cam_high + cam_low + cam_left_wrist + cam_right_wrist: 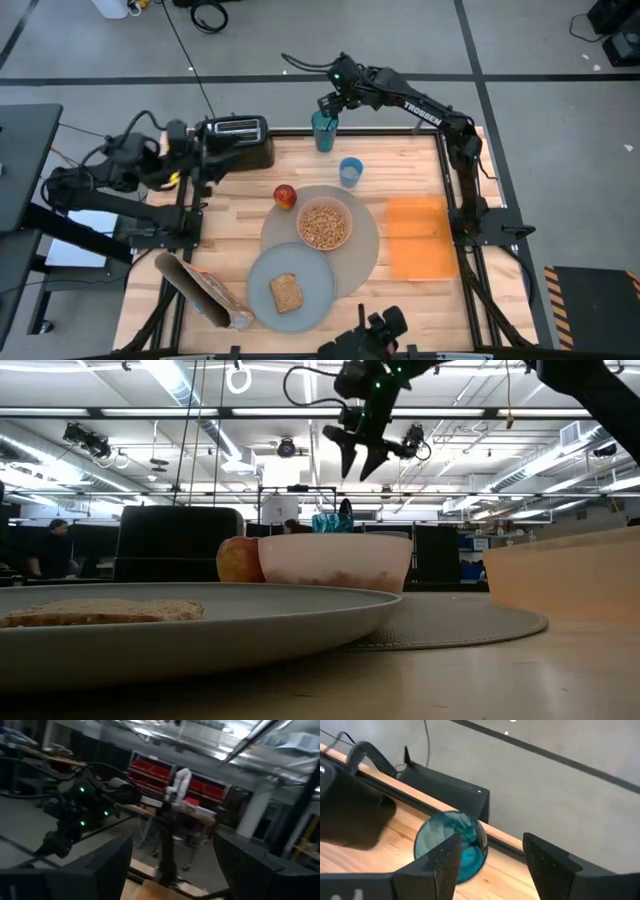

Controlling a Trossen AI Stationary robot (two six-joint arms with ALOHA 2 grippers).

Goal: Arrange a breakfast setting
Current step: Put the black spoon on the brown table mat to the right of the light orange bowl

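right gripper (327, 104) hangs with fingers spread above the teal tumbler (324, 132) at the bench's far edge; probably light, slick plastic, best pinched mid-wall.

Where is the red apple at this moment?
In the high view, the red apple sits at the placemat's far-left edge, beside the cereal bowl and in front of the black toaster.

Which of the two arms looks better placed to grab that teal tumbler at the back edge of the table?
The right one. Its gripper hangs open directly above the teal tumbler, fingers either side in its wrist view. The left gripper sits by the toaster, farther off.
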